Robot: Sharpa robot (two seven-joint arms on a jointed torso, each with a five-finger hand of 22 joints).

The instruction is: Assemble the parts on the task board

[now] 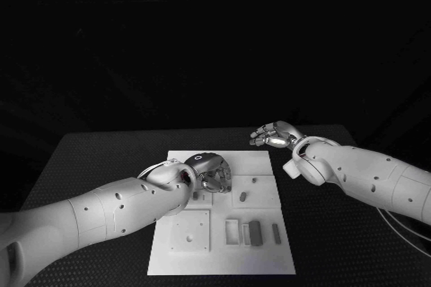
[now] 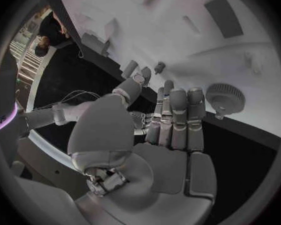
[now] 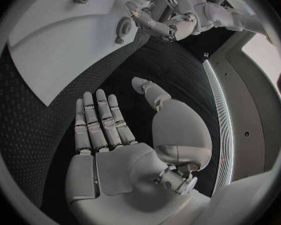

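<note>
Over the far middle of the task board (image 1: 170,256), the left hand (image 1: 208,171) hovers with fingers (image 2: 178,116) bent, close together, holding nothing; a round ridged part (image 2: 225,98) lies just beside them. I judge picking up the small part in front of the fingertips comes next, requiring the fingers to close around it. Beyond the board's far right corner, above the desk (image 1: 341,262), the right hand (image 1: 274,135) waits empty, fingers (image 3: 97,120) extended.
</note>
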